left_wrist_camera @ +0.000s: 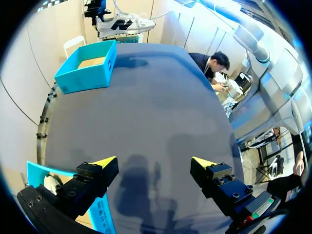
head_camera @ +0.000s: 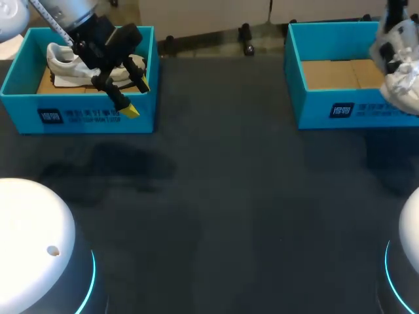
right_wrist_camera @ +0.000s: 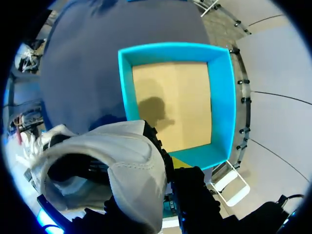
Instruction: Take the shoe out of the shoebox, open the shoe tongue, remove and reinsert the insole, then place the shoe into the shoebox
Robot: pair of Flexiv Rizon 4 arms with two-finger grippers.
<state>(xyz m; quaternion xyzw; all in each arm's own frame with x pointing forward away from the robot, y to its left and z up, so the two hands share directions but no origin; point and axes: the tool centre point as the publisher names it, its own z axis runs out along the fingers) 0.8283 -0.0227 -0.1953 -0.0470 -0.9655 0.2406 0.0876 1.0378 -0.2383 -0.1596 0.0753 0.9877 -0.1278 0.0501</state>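
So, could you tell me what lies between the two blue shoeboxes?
Nothing; in the head view only bare dark table separates the left shoebox from the right shoebox.

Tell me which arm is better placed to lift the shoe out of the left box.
Left. The left end effector is open and hangs over the boxed shoe in the left box. The right end effector is far off at the right box, gripping the other shoe.
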